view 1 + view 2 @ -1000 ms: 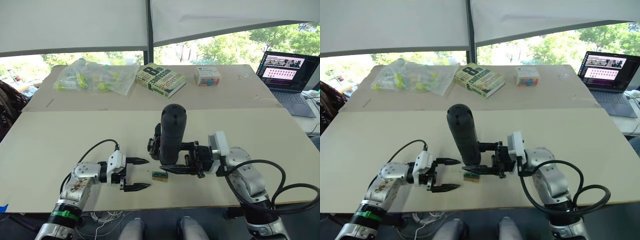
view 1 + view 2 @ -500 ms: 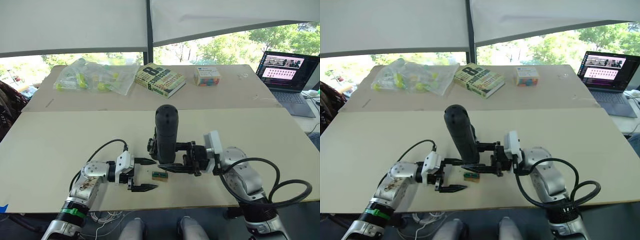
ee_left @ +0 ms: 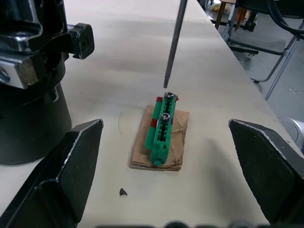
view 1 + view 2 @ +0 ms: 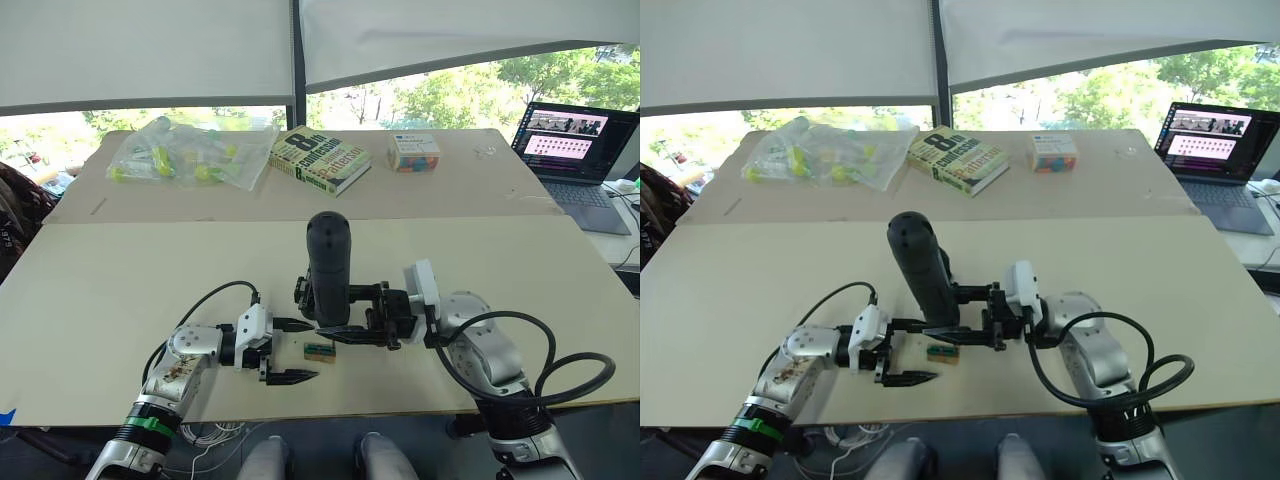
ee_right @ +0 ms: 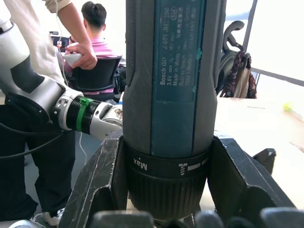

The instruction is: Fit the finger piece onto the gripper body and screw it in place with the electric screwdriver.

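In the left eye view, your right gripper [image 4: 350, 322] is clamped on the electric screwdriver [image 4: 329, 262], which stands nearly straight up with its round end on top. The gripper body [image 4: 306, 291] sits just behind it, at about 2 o'clock from the small green block [image 4: 320, 351]. Your left gripper [image 4: 293, 351] is wide open and holds nothing; the green block lies just past its tips, at 3 o'clock. In the left wrist view, the thin metal bit [image 3: 173, 42] hangs right over the far screw on the green screw holder [image 3: 162, 128], which rests on a brown paper scrap [image 3: 160, 140]. I think you are picking up a screw, so go down slowly and keep the bit straight. The left fingers [image 3: 59, 174] stand well apart on both sides. In the right wrist view, the screwdriver is gripped tight near its collar. I cannot find the finger piece.
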Controlling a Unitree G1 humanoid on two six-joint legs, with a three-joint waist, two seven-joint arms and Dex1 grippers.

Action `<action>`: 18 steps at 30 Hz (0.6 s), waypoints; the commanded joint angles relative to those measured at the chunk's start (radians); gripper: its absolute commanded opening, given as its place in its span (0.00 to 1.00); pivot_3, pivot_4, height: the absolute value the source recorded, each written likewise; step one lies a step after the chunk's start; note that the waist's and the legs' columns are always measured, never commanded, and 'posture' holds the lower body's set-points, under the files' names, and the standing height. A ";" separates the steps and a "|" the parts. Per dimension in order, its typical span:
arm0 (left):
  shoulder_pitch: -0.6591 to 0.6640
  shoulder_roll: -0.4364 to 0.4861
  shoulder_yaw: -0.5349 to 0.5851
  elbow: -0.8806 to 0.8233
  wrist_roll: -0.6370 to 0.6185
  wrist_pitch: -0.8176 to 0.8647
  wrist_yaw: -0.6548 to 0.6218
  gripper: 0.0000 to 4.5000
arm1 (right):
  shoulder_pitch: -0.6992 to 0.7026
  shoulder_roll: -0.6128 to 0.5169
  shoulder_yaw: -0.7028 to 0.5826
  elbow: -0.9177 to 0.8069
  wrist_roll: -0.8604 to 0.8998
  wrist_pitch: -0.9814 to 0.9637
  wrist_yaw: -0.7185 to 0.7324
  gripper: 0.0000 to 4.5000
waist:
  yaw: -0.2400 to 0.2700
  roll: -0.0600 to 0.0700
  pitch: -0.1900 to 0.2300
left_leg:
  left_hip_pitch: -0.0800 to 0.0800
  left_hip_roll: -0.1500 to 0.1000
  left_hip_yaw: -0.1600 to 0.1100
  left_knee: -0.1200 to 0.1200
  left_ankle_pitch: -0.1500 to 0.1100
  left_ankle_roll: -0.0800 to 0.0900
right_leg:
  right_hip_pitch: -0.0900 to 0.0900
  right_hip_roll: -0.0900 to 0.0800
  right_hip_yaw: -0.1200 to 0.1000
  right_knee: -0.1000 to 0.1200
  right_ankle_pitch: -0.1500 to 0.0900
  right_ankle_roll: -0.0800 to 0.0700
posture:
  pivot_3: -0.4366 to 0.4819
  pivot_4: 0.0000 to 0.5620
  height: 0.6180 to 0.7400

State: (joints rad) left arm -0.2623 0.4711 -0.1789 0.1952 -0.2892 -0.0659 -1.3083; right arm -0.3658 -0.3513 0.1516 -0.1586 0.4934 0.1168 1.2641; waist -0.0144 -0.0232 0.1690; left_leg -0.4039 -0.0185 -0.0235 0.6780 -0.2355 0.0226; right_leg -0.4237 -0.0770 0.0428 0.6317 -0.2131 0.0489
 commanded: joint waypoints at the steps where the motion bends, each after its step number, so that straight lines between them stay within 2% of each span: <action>1: -0.005 -0.001 -0.001 -0.005 0.002 -0.019 0.002 1.00 | -0.005 0.003 -0.008 -0.029 0.020 -0.044 0.006 0.43 | 0.000 0.000 0.000 | 0.000 0.000 0.000 0.000 0.000 0.000 | 0.000 0.000 0.000 0.000 0.000 0.000 | 0.48 0.27 1.00; 18: 0.004 -0.001 -0.007 -0.013 0.003 -0.012 0.005 1.00 | 0.003 0.002 0.001 -0.043 0.025 -0.037 0.002 0.43 | 0.000 0.000 0.000 | 0.000 0.000 0.000 0.000 0.000 0.000 | 0.000 0.000 0.000 0.000 0.000 0.000 | 0.48 0.27 1.00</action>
State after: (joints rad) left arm -0.2622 0.4695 -0.1803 0.1955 -0.2885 -0.0659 -1.3052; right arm -0.3564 -0.3521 0.1618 -0.1586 0.4919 0.1078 1.2644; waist -0.0143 -0.0232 0.1690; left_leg -0.4039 -0.0184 -0.0234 0.6780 -0.2356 0.0226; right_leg -0.4236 -0.0771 0.0429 0.6317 -0.2131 0.0488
